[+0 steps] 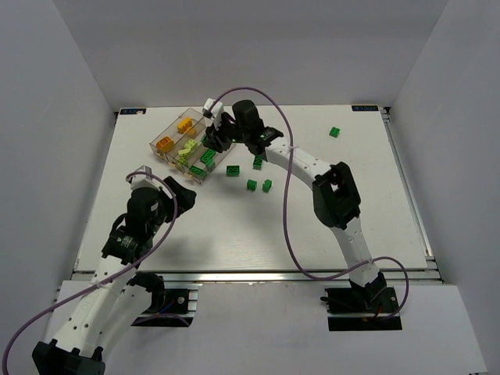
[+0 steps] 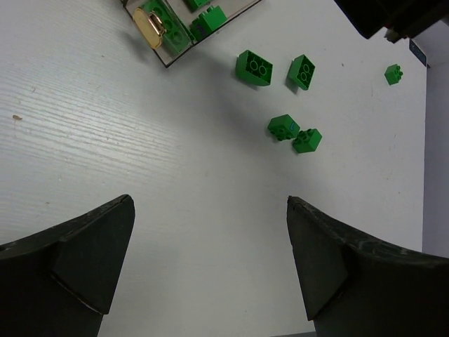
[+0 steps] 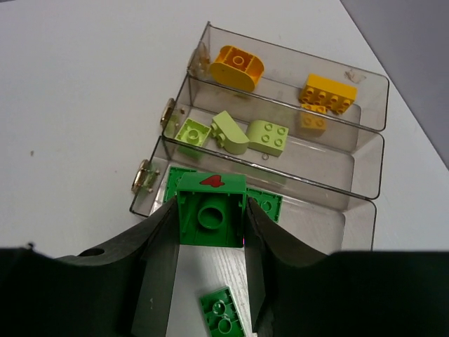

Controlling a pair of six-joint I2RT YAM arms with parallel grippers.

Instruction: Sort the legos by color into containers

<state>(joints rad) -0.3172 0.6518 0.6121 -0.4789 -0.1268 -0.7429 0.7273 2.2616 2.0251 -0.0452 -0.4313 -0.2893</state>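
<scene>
Pinching a dark green brick [image 3: 210, 217], the right gripper [image 3: 210, 210] should centre it over the tray [image 3: 382, 151] — green lane — before releasing; left gripper [image 2: 210, 210] hangs spread.

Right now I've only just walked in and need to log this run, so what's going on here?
The right claw grips a dark green brick at the tray's dark green compartment. Orange and yellow bricks share one compartment, lime ones sit in the next. The left claw hangs open above bare table. Five loose green bricks lie on it.
</scene>
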